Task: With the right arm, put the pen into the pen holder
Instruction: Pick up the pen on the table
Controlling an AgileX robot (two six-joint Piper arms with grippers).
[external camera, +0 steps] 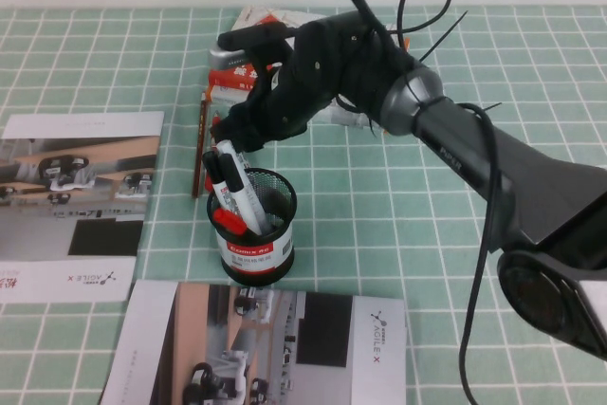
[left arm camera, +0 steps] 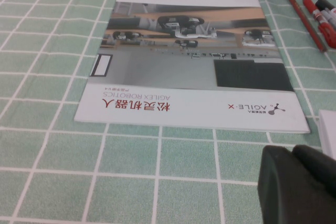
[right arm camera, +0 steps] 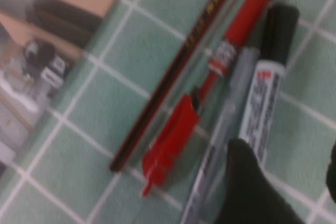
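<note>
The pen (right arm camera: 265, 95), a white marker with a black cap, lies flat on the green checked cloth beside a clear pen (right arm camera: 231, 103). My right gripper (right arm camera: 289, 182) is open and low over its uncapped end; one black finger (right arm camera: 247, 187) covers that end and the other shows at the picture's edge. In the high view the right gripper (external camera: 232, 138) hangs just behind the black mesh pen holder (external camera: 254, 251) and hides the pen. Two markers (external camera: 235, 187) lean inside the holder. My left gripper (left arm camera: 292, 155) is shut and empty over the cloth near a brochure.
A red pen (right arm camera: 231, 45) and a brown pencil (right arm camera: 173, 72) lie beside the pen. A red-and-white box (external camera: 248, 62) sits behind the gripper. Brochures lie at the left (external camera: 76, 187) and front (external camera: 275, 348). The right arm (external camera: 493, 168) spans the right half.
</note>
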